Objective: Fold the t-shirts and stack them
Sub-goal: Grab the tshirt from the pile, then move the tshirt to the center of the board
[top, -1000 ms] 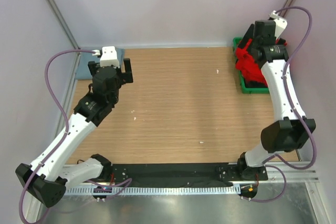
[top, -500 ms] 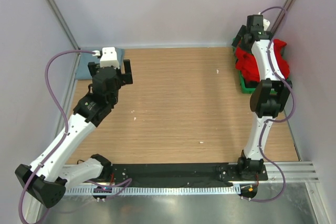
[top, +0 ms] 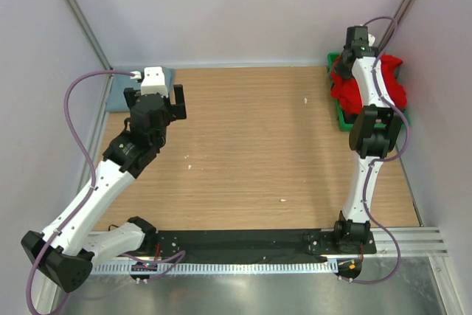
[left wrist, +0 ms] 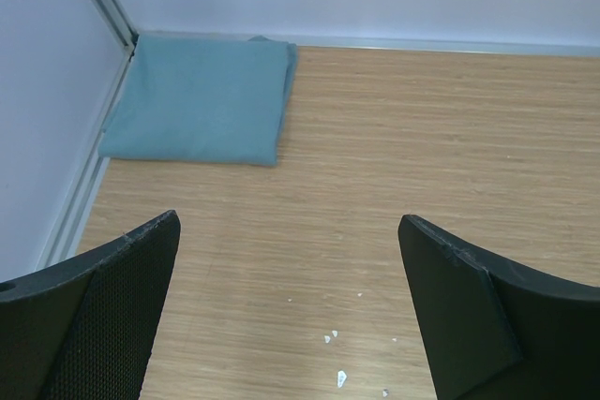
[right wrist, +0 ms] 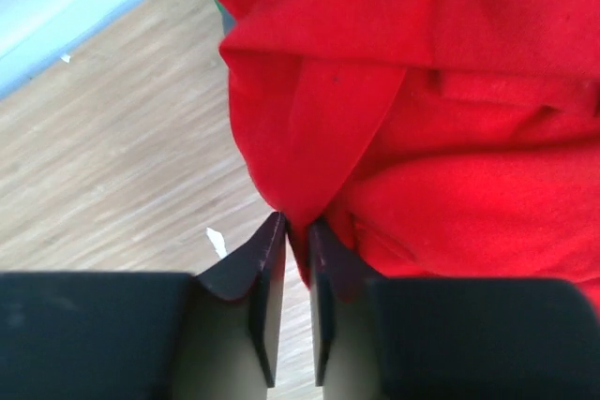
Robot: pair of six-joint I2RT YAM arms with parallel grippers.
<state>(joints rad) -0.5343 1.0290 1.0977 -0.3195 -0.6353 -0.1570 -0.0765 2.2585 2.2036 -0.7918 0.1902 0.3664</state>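
A fresh shirt is being taken from the supply. The right pincer (right wrist: pixel 295 228) is being closed almost fully on a narrow fold of a red t-shirt (right wrist: pixel 319 128), with the cloth nipped between its two tips. That shirt is lying on the heap of red t-shirts (top: pixel 389 86), which is spilling over the green bin (top: pixel 346 125) at the far right corner of the table (top: pixel 258 145). The left pincer (left wrist: pixel 289 224) is being held wide apart with nothing in it, above bare wood. It is near a blue-grey t-shirt (left wrist: pixel 197 100) that is lying folded in the far left corner. The task is judged to be in its early part. Next, the nipped shirt is probably to be lifted clear and carried to the middle of the table. Care is being called for so that only one shirt is drawn out and the thin hold is not lost.
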